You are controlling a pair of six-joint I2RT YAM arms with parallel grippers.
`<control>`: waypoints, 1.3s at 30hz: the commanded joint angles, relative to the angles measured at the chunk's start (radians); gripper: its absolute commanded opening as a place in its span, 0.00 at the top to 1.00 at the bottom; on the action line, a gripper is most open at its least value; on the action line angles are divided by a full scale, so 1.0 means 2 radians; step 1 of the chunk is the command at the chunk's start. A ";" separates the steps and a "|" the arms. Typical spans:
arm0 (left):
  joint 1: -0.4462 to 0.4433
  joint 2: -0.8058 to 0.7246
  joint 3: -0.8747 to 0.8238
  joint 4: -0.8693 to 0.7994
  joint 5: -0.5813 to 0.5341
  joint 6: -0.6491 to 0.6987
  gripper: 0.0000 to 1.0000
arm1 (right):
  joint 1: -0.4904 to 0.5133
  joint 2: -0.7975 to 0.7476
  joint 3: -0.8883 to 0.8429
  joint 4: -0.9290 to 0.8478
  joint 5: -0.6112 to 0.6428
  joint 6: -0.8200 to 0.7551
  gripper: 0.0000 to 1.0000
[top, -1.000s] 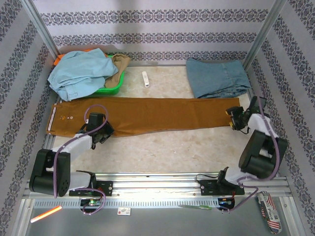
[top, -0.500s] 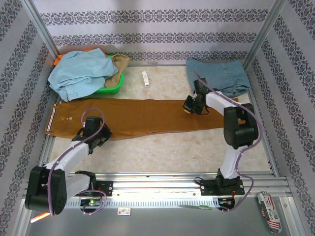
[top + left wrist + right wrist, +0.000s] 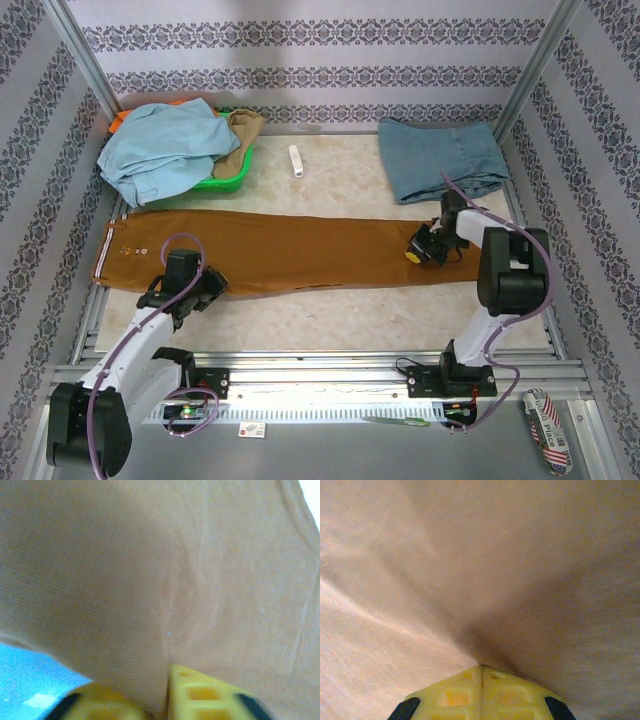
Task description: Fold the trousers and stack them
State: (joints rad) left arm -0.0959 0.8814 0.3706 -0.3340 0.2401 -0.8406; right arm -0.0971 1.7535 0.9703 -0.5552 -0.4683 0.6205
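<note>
Slippage is my chief worry. My right claw (image 3: 418,250) is clenched on only a thin pinch of the long rust-brown cloth trousers (image 3: 300,245), near the hem end. My left claw (image 3: 207,285) grasps a narrow ridge at their near edge, below the seat. In the left wrist view that ridge sits between the yellow fingers (image 3: 200,695), and the hold looks light. If either pinch catches just the top layer, I judge that the legs would part as I lift and the fold would come out crooked. Uneven travel between my two arms would skew it too. My right arm also works near the faded blue denim piece (image 3: 440,160) and could snag it.

The trousers lie stretched flat across the pale stone-patterned surface (image 3: 330,300). The waist is at my left, showing a white, red-striped lining and small white buttons, and the legs run to my right, slightly rumpled along the near edge.
</note>
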 commanded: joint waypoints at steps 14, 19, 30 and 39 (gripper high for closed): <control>-0.021 0.002 0.139 -0.061 0.056 0.003 0.25 | 0.129 -0.028 0.122 -0.040 0.070 -0.009 0.88; -0.057 0.151 0.197 0.029 0.039 -0.005 0.25 | 0.124 0.086 0.211 -0.069 0.085 -0.010 0.93; -0.050 0.335 0.168 0.176 0.028 -0.001 0.25 | 0.050 0.127 0.194 -0.041 0.045 0.018 0.90; -0.008 0.382 0.140 0.234 0.122 0.030 0.23 | 0.028 0.117 0.191 -0.035 0.027 0.008 0.89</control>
State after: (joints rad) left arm -0.1383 1.6020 0.6968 0.1207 0.4046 -0.8280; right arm -0.0433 2.0243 1.3708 -0.6319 -0.3901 0.6407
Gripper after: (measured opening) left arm 0.766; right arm 0.104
